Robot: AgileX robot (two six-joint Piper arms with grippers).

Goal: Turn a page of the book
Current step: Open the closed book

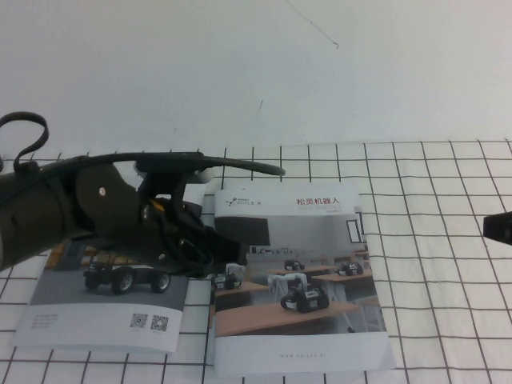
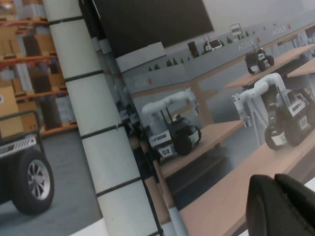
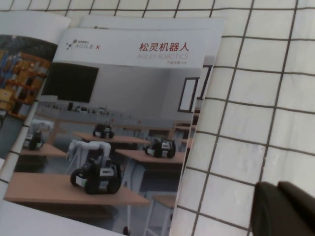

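Note:
The book (image 1: 104,316) lies flat on the gridded cloth, the warehouse vehicle sheet on the left. The page (image 1: 300,276) with the classroom robots and red title lies flat on the right. A strip of gridded cloth shows between the two sheets. My left gripper (image 1: 226,274) is low over the page's left edge, fingers together, nothing seen between them. In the left wrist view the gripper (image 2: 281,199) hangs over the page (image 2: 221,98), beside the vehicle sheet (image 2: 29,147). My right gripper (image 1: 498,228) stays at the table's right edge, shut and empty, right of the page (image 3: 123,113).
A white cloth with a black grid (image 1: 432,264) covers the near table. Plain white surface (image 1: 280,72) lies behind it. My left arm (image 1: 72,208) reaches across above the vehicle sheet. In the right wrist view my right gripper (image 3: 288,209) is over bare grid.

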